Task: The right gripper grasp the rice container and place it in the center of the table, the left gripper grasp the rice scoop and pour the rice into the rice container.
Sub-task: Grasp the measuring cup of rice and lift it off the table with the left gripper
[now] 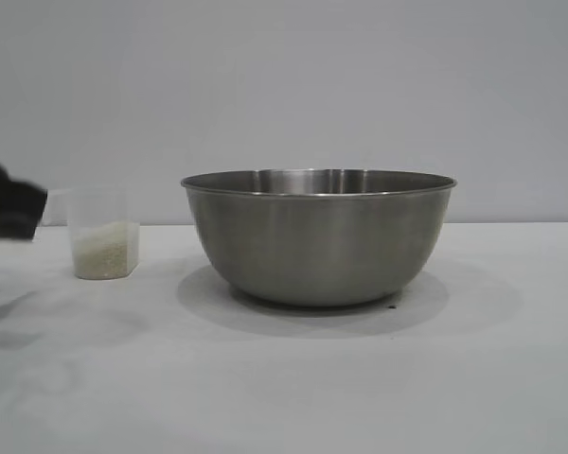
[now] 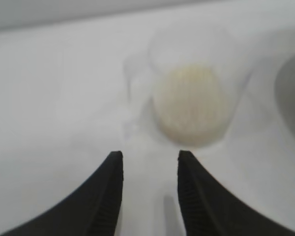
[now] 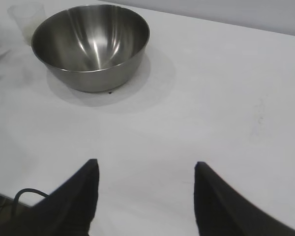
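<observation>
left gripper (image 2: 148, 164) parted, empty, just left of rice scoop (image 1: 102, 236) | scoop upright, holding rice (image 1: 104, 250), left of rice container (image 1: 318, 236) mid-table (image 1: 473, 378) | right gripper (image 3: 146, 169) parted, empty, well apart from container

rice container (image 1: 318, 241) mid-table (image 1: 293, 388), rice scoop (image 1: 103, 236) at its left, rice (image 1: 104, 250) inside scoop

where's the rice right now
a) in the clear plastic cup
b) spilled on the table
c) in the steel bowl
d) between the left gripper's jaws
a: the rice fills the bottom of the clear measuring cup, standing upright on the table beside the steel bowl, whose inside looks bare.
</observation>
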Controlling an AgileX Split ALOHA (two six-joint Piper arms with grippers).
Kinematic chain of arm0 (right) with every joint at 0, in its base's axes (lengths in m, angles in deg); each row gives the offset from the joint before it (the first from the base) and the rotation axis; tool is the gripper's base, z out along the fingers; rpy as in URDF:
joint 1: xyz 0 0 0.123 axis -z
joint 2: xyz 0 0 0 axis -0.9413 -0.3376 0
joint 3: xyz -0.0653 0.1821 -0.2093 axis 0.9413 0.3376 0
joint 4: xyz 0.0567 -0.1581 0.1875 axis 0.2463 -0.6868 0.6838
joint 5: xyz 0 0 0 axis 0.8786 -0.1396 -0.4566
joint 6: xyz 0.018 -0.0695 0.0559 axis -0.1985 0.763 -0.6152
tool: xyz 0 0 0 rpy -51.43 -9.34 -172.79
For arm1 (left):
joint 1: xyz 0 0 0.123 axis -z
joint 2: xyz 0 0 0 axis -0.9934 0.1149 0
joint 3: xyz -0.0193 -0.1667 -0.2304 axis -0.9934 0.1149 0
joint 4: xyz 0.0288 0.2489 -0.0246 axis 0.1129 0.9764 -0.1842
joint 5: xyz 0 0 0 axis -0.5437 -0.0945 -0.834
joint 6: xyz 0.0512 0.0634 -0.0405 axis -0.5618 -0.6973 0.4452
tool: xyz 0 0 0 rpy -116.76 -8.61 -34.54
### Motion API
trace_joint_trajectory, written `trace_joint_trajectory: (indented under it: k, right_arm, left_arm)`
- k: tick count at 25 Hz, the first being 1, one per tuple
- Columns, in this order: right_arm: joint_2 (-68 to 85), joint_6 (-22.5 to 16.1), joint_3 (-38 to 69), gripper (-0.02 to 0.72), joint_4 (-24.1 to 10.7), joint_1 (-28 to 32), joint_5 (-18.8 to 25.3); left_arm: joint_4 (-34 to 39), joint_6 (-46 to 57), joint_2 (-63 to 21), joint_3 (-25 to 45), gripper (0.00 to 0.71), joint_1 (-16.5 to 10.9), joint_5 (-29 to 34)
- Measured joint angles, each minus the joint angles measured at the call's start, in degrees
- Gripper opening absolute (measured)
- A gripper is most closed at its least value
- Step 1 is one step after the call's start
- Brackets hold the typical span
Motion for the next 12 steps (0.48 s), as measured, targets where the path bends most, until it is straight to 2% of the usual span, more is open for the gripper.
trace_joint_trajectory:
  k: [5, 12]
  right_arm:
    - [0.0, 0.1, 0.0, 0.389, 0.0, 0.0, 0.0]
    - [0.0, 0.1, 0.0, 0.389, 0.0, 0.0, 0.0]
  left_arm:
    - [-0.57, 0.0, 2.33, -5.05, 0.223, -0.47, 0.0]
    - [0.17, 0.0, 5.48, -10.41, 0.223, -2.87, 0.0]
